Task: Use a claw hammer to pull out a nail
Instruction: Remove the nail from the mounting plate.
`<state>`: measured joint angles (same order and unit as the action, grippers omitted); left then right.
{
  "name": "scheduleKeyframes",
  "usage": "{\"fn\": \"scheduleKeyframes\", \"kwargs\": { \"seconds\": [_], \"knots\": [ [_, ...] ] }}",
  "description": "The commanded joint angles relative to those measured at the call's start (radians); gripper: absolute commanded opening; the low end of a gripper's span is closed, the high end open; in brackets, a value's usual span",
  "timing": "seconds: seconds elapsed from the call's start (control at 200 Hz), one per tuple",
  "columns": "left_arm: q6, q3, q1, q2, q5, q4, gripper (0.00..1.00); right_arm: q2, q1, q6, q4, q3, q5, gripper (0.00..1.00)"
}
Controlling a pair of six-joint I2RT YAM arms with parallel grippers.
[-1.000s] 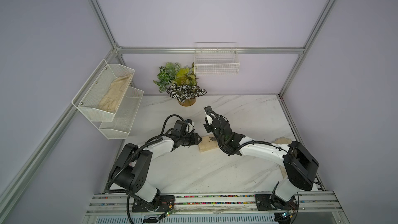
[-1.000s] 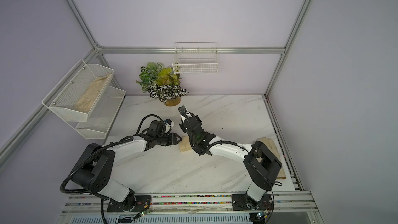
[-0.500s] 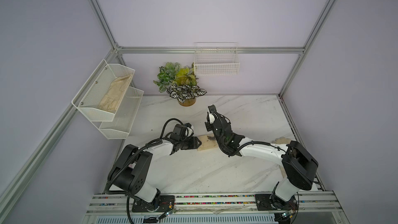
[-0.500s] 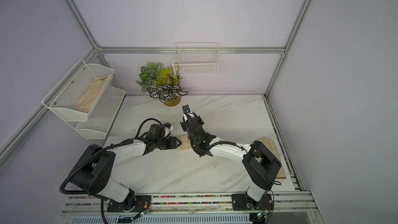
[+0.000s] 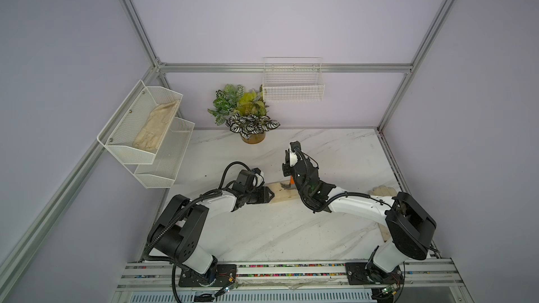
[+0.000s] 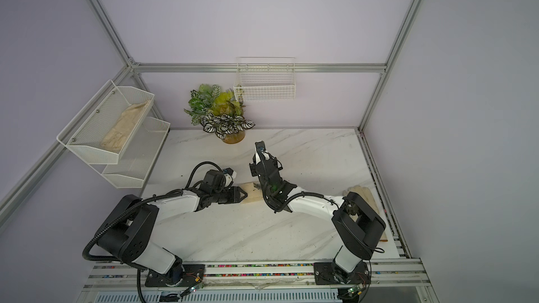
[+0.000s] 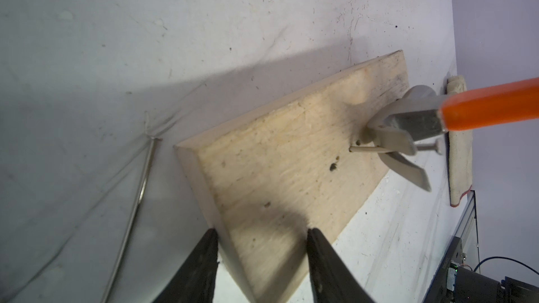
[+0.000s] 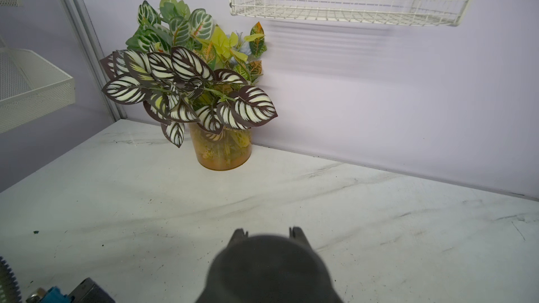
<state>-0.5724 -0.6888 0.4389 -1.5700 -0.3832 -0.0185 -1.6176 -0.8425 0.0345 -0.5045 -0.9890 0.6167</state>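
A pale wooden board (image 7: pixel 277 176) lies flat on the marble table (image 5: pixel 291 228). The nail (image 7: pixel 364 149) stands far out of it, its shaft caught in the claw of the claw hammer (image 7: pixel 408 123), which has a silver head and an orange neck. My right gripper (image 8: pixel 268 231) is shut on the hammer's black handle end (image 8: pixel 267 269), which hides most of the fingers. My left gripper (image 7: pixel 259 230) is open, straddling the board's near corner, with one finger (image 7: pixel 201 257) against its end face. In both top views it sits at the board's (image 5: pixel 284 196) (image 6: pixel 252 196) left end.
A potted plant (image 5: pixel 253 138) stands at the back of the table under a white wire basket (image 5: pixel 293 88) on the wall. Mesh shelves (image 5: pixel 145 129) holding a glove hang at the left. Another glove (image 5: pixel 382 192) lies by the right edge.
My right wrist has turned a little with the hammer. My left gripper has slid closer onto the board's left end.
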Motion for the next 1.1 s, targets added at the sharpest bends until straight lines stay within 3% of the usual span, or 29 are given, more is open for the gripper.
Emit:
{"fn": "scheduleKeyframes", "kwargs": {
  "seconds": [0.0, 1.095],
  "knots": [
    [-0.013, 0.017, 0.007, -0.043, -0.006, -0.039, 0.48, 0.044, 0.021, 0.115, -0.05, 0.028, -0.053, 0.0],
    [-0.015, 0.017, 0.001, -0.117, -0.034, -0.069, 0.42, 0.124, 0.176, 0.368, -0.185, 0.225, -0.161, 0.0]
  ]
}}
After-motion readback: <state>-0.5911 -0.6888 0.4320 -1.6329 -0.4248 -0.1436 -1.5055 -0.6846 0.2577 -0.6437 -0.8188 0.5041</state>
